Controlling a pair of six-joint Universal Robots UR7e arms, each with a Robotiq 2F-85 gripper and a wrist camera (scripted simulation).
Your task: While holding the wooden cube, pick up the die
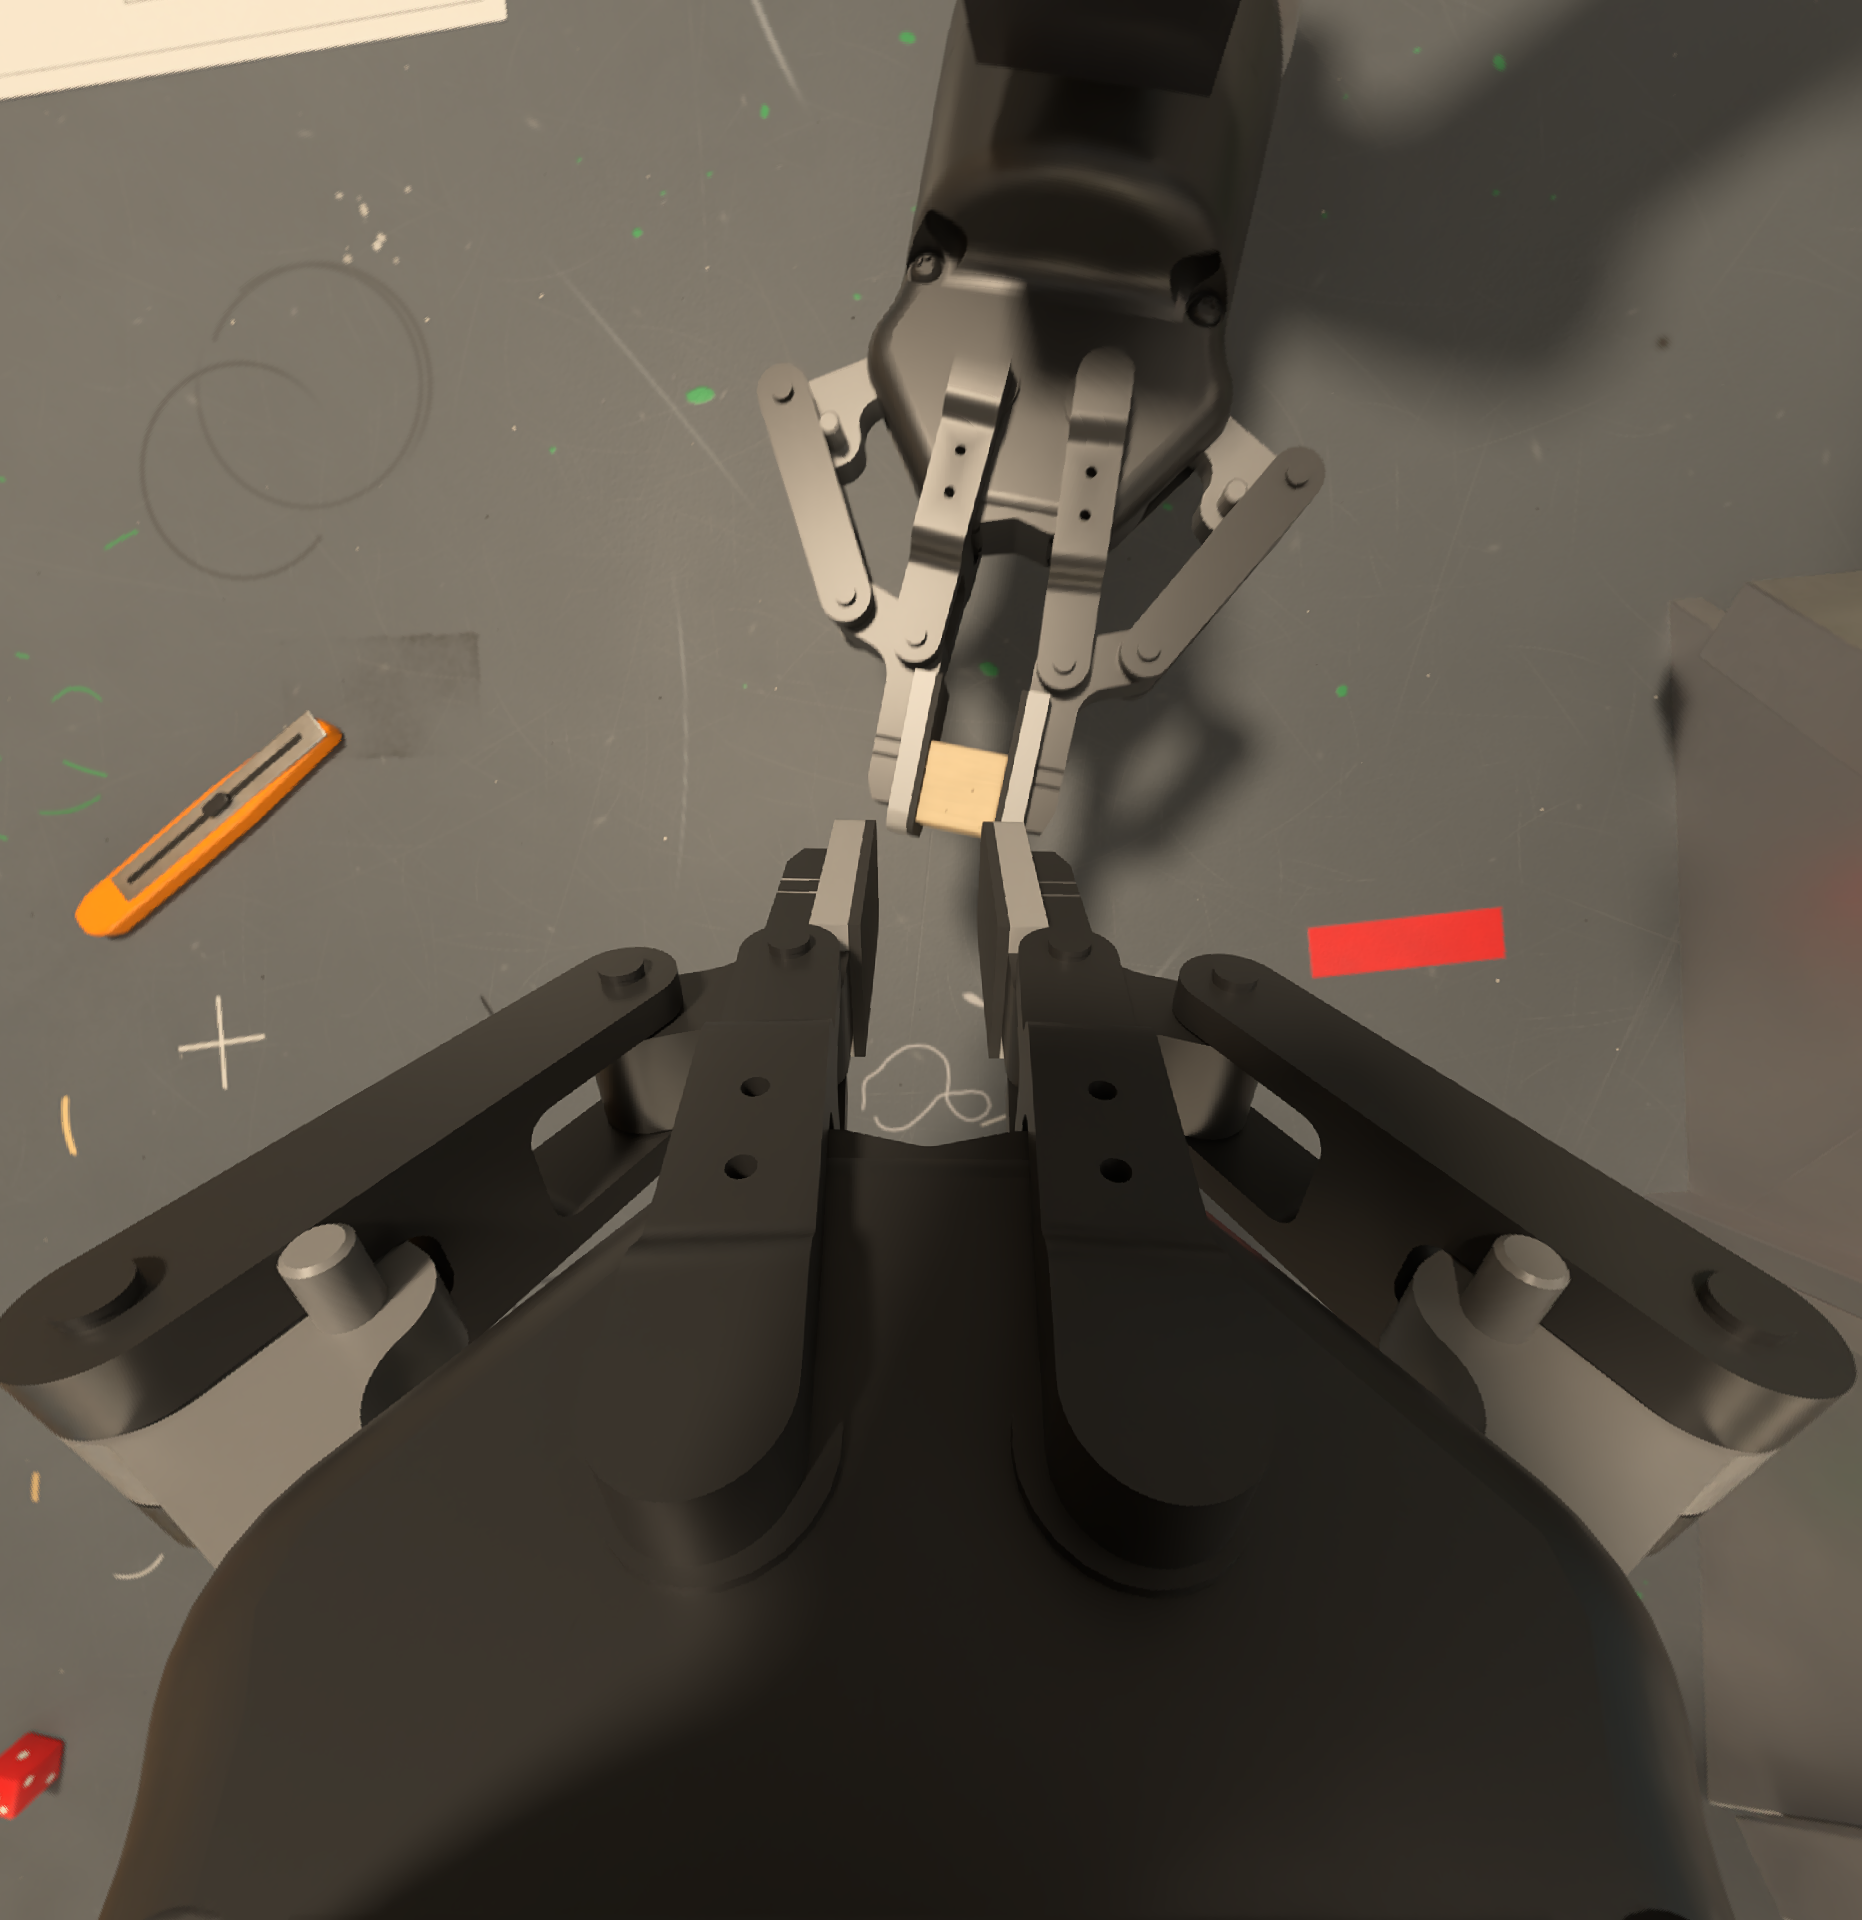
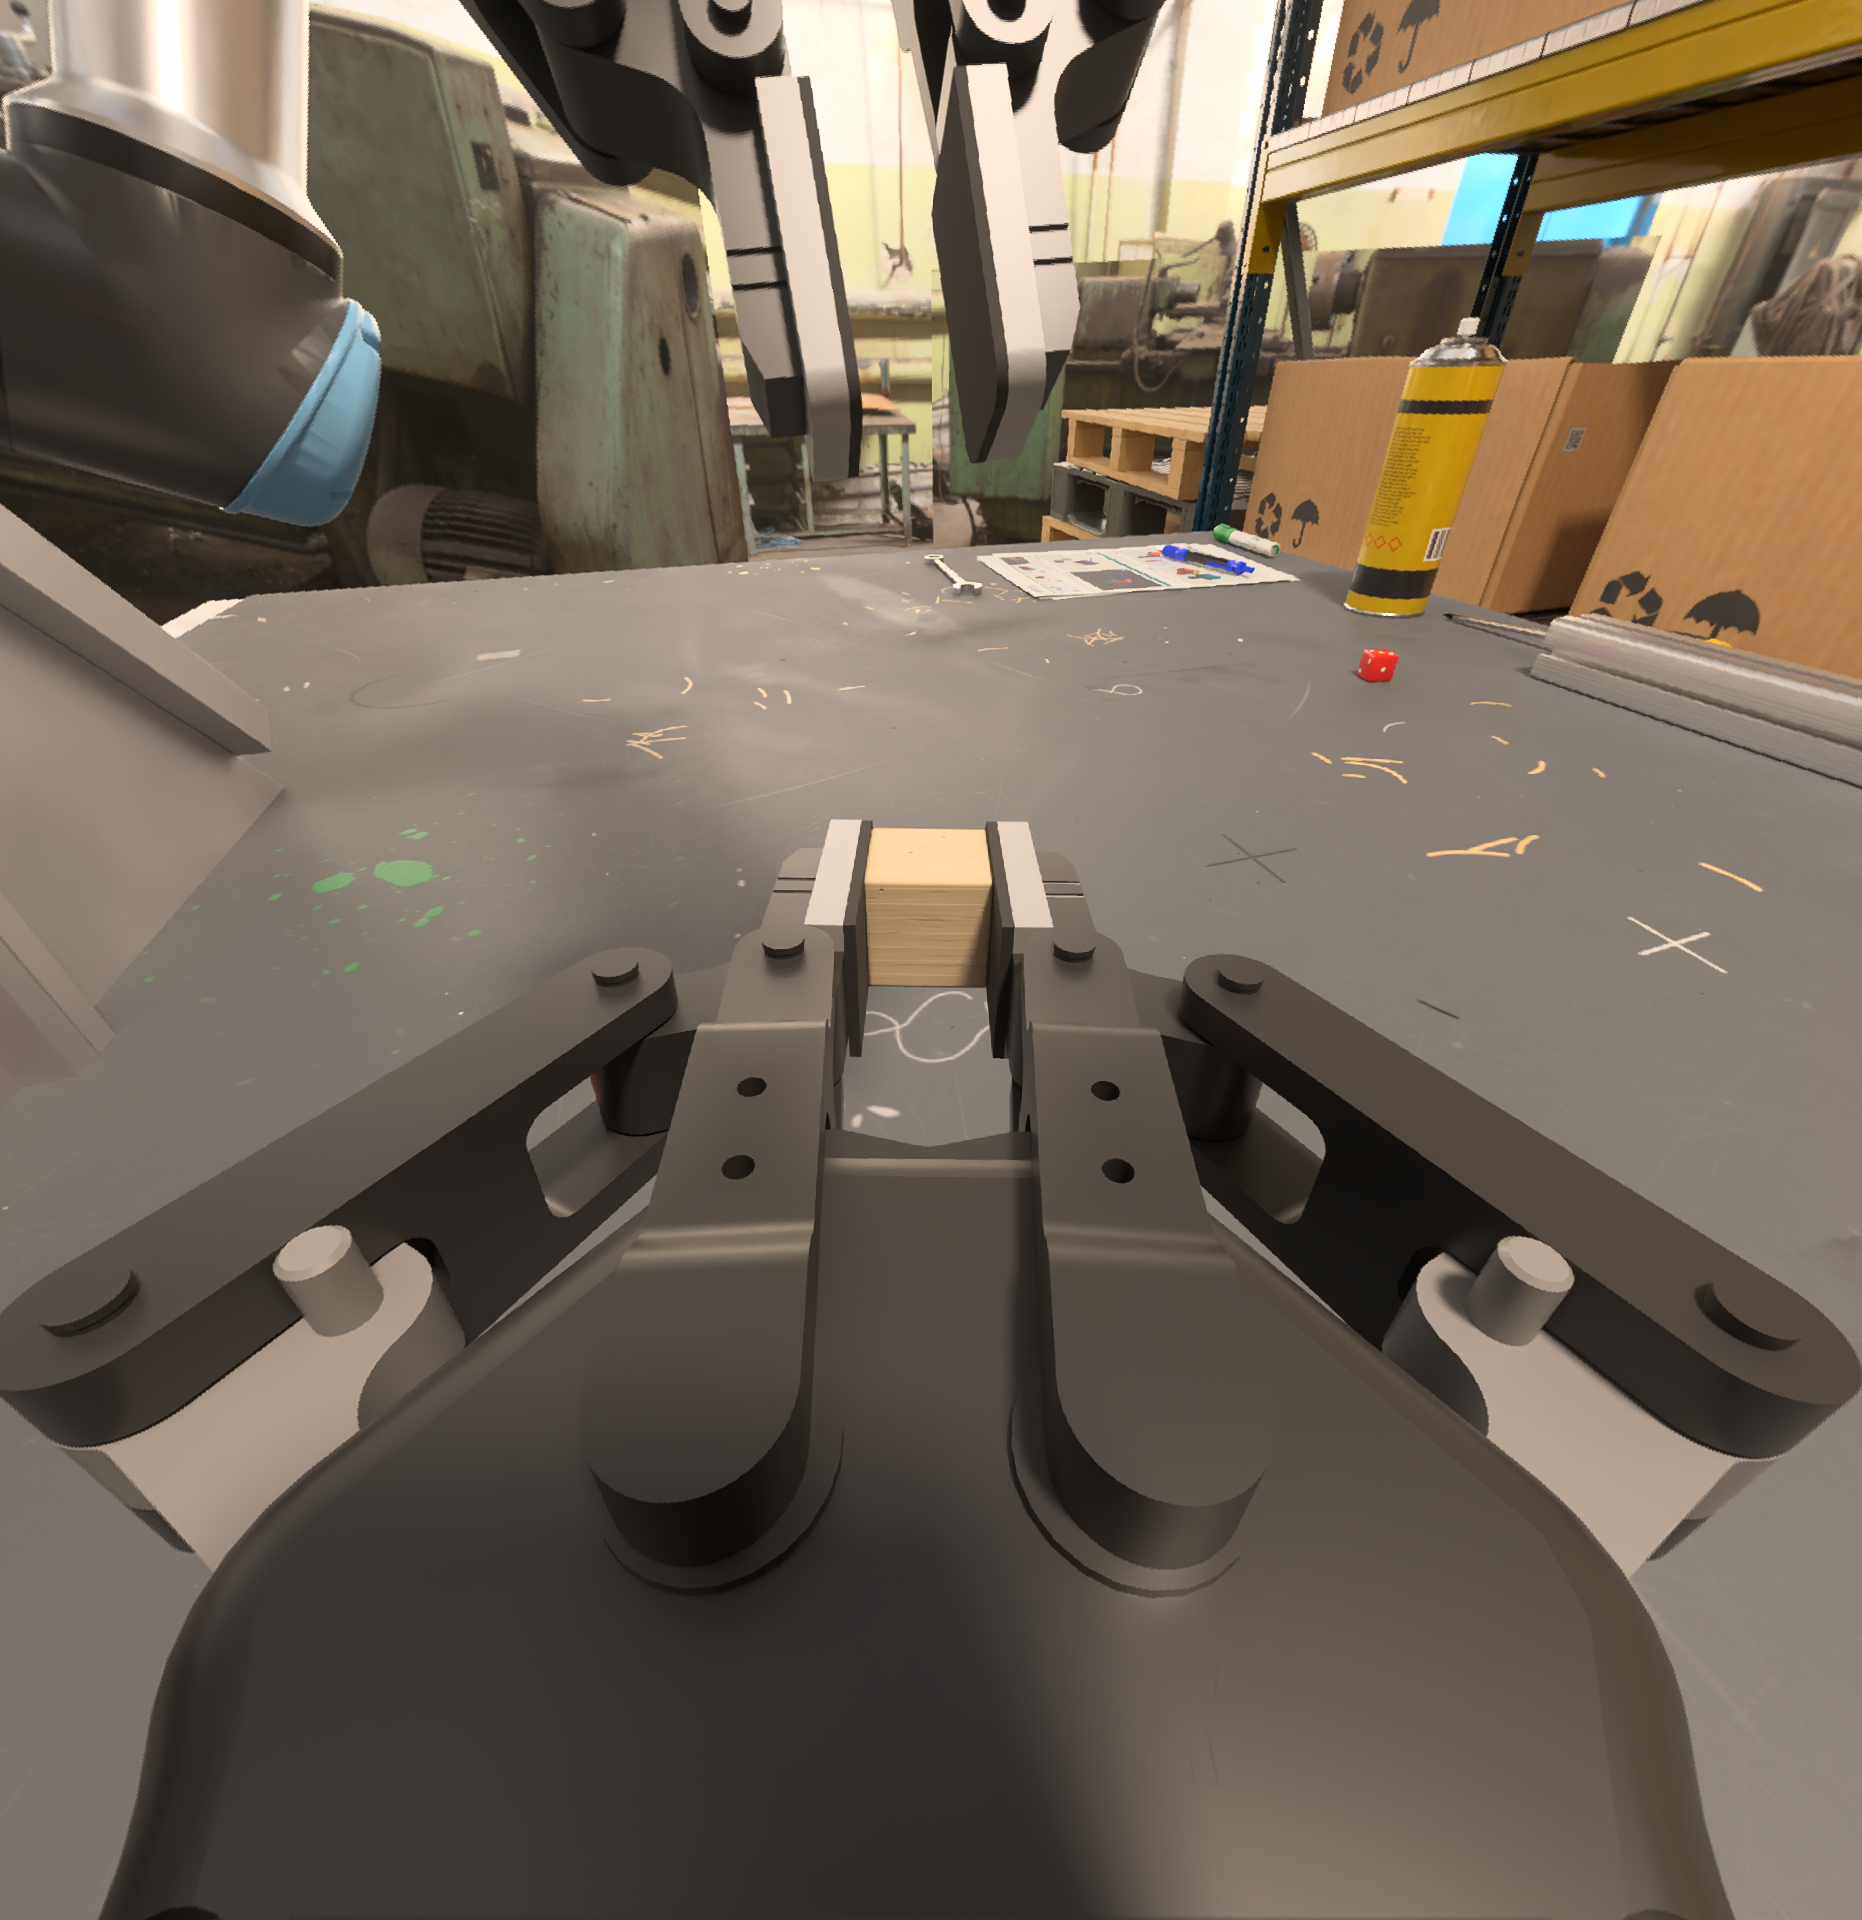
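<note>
My right gripper [image 2: 927, 883] is shut on the wooden cube [image 2: 927, 904], held just above the grey table. In the left wrist view the right gripper [image 1: 963, 805] reaches in from the far side with the cube [image 1: 963, 790] between its fingertips. My left gripper [image 1: 932, 904] is open and empty, its fingertips just short of the cube and above it. It hangs down at the top of the right wrist view [image 2: 896, 343]. The red die [image 1: 18, 1775] lies on the table at the lower left, and far right in the right wrist view [image 2: 1377, 665].
An orange utility knife [image 1: 208, 828] and a red tape strip [image 1: 1405, 941] lie on the table [image 1: 594, 520]. A yellow spray can [image 2: 1426, 468], a sheet of paper with markers [image 2: 1135, 569], a wrench [image 2: 953, 574] and cardboard boxes [image 2: 1737, 488] are towards the far side in the right wrist view.
</note>
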